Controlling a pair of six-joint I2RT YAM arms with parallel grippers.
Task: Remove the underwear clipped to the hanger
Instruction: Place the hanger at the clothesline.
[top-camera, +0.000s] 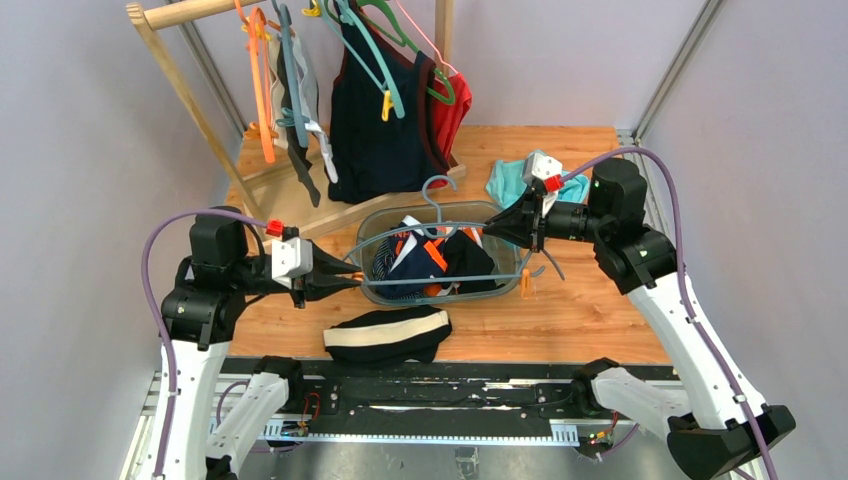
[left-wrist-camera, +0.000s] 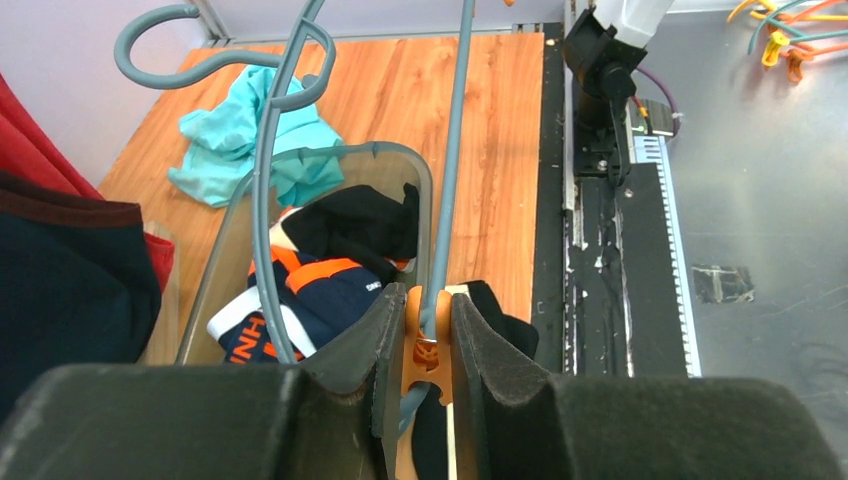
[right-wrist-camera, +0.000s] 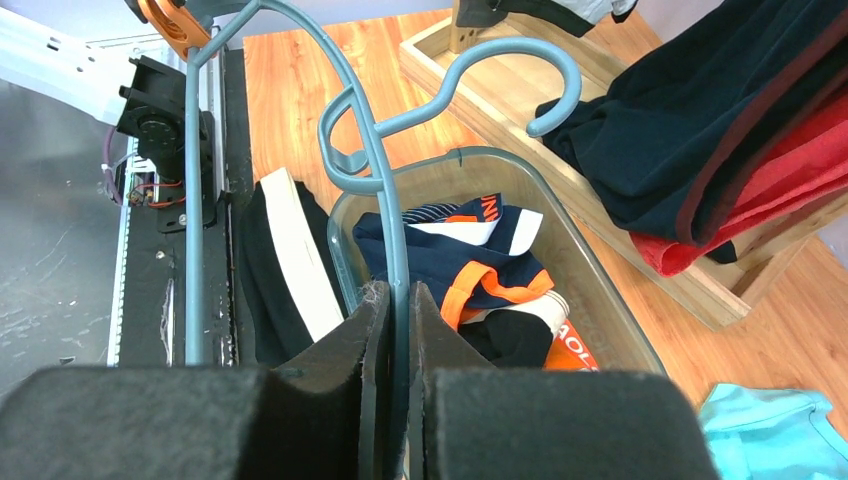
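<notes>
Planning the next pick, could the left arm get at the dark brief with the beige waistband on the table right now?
Probably not yet: the left gripper is shut on the orange clip of the hanger. The dark brief itself lies uncovered close by.

A teal cloth (top-camera: 505, 185) is lying on the wooden desk (top-camera: 600, 310) at the upper right. A navy top (top-camera: 385, 140) is hanging from the wooden rack (top-camera: 186, 95) at the top.

One grey hanger (left-wrist-camera: 452, 150), one clear bin (top-camera: 383, 222) (briefs (top-camera: 415, 262) heaped inside), one teal cloth (top-camera: 505, 182), one beige-banded brief (top-camera: 388, 335).
</notes>
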